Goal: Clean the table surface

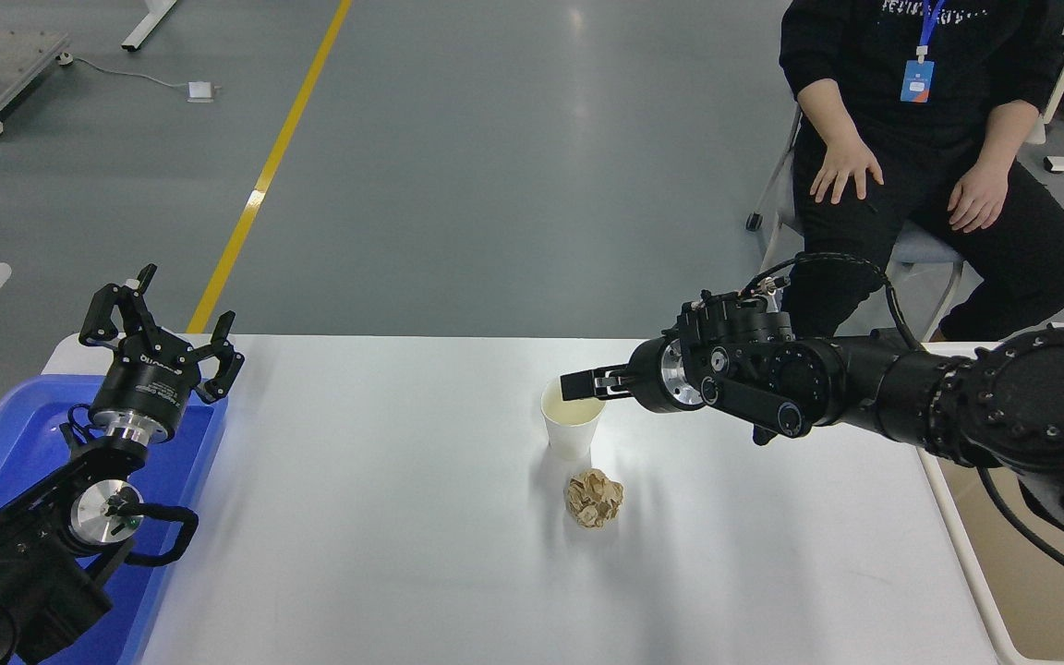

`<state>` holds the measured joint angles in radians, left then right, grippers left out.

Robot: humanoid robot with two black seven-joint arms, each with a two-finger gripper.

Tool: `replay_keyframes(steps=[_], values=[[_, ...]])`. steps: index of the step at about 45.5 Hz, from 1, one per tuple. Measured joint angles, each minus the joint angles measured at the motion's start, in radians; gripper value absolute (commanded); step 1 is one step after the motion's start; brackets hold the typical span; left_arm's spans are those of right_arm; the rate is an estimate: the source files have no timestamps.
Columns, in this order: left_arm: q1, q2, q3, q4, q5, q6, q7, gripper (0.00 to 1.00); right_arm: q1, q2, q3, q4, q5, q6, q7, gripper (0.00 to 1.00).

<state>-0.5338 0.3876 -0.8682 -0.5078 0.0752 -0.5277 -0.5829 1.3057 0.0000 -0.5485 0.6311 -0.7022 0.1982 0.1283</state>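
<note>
Reaching over the paper cup (573, 420) near the table surface (384, 517) far edge, the right gripper (578, 386) — jaw gap unreadable — could tip it sideways.
</note>
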Motion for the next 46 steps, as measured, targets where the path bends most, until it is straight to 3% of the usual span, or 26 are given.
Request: replay_keyframes(steps=[43, 46], values=[[0.000, 0.000, 0.000, 0.000, 0.000, 0.000, 0.000, 1.00, -0.064, 0.000, 0.006, -0.016, -0.056, -0.024, 0.009, 0.87], [0.000, 0.000, 0.000, 0.000, 0.000, 0.000, 0.000, 1.00, -0.065, 0.000, 0.006, -0.016, -0.060, -0.026, 0.010, 0.82]])
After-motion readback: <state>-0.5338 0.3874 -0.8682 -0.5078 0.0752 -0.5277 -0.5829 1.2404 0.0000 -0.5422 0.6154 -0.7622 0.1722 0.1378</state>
